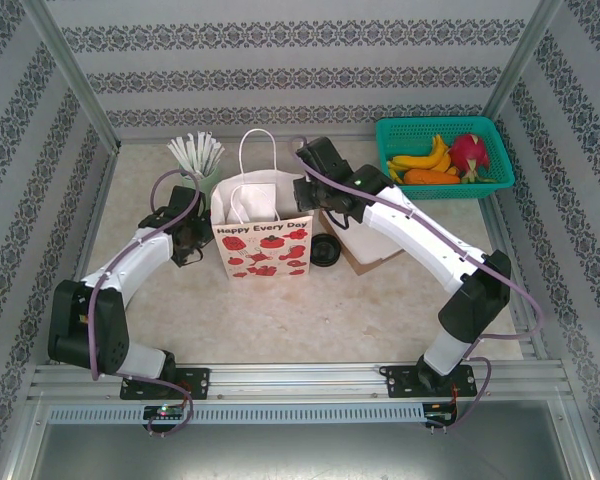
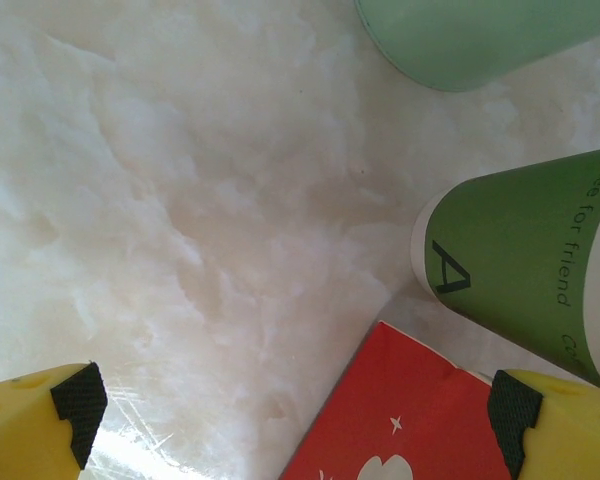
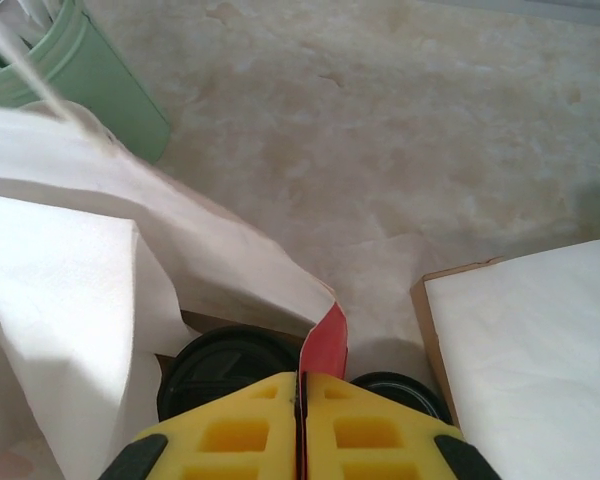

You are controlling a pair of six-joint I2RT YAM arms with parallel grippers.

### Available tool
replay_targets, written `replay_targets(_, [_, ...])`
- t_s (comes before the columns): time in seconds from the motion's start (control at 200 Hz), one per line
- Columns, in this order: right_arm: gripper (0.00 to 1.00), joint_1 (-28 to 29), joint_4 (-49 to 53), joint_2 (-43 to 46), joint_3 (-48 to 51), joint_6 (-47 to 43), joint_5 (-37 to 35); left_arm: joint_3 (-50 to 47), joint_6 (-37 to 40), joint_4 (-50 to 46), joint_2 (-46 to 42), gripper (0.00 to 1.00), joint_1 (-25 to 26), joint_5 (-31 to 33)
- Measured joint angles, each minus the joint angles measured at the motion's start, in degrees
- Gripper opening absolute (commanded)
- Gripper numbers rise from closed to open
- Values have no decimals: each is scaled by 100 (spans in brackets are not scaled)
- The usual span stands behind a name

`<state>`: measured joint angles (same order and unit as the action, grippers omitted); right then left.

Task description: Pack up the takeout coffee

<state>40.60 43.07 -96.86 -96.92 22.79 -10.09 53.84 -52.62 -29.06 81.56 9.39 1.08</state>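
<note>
Takeout coffee (image 2: 520,260): olive-green paper cup w/ dark lettering, on the bench (image 1: 360,310) at the red left side of the paper bag (image 1: 265,245). It sits just ahead of the L gripper (image 2: 295,415), nearer that gripper's right-hand finger, w/ no contact visible. Upright or tilted: cannot tell.

Bench: pale marbled top, w/ patterned panels on three sides.

R arm (image 1: 430,240): rises from near-right base to a dark elbow at right. A long white forearm then reaches back-left to the bag's right rim.

L arm (image 1: 120,265): rises from near-left base and bends fwd and inward. Wrist ends at the bag's left side.

Paper bag: white w/ black print reading "Happy Every Day". Stands open at mid-bench, handles up.

Teal basket (image 1: 445,122): far-right corner, holding fruit (image 1: 440,160).

White sheet on brown board (image 3: 530,340): just right of the bag.

Mint-green cup (image 2: 470,35): behind the bag's left side, holding white straws (image 1: 195,152).

L gripper: jaws spread wide.

R gripper (image 3: 302,378): jaws pressed together, pinching the bag's red edge.

Black lids (image 3: 230,365): two in R wrist view, one on each side of the pinched edge.
</note>
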Motion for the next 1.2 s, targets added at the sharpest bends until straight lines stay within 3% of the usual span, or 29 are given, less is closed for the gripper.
replay_targets(0.23, [33,-11,-2,42,4,-66,11,133,175,-190,-170,100,0,354])
replay_targets(0.51, [77,-39,-435,916,553,-155,42,411,538,-446,-664,100,-55,850])
replay_targets(0.719, [97,-114,-1156,1845,1360,-105,-581,201,774,-439,-1447,100,-363,1419])
replay_targets(0.974, [98,-817,-2006,2981,2955,466,-1425,-533,1425,48,-2194,100,-544,2218])
replay_targets(1.199, [98,-2271,-2476,3615,4199,710,-1661,-1303,2076,754,-2280,100,-577,3123])
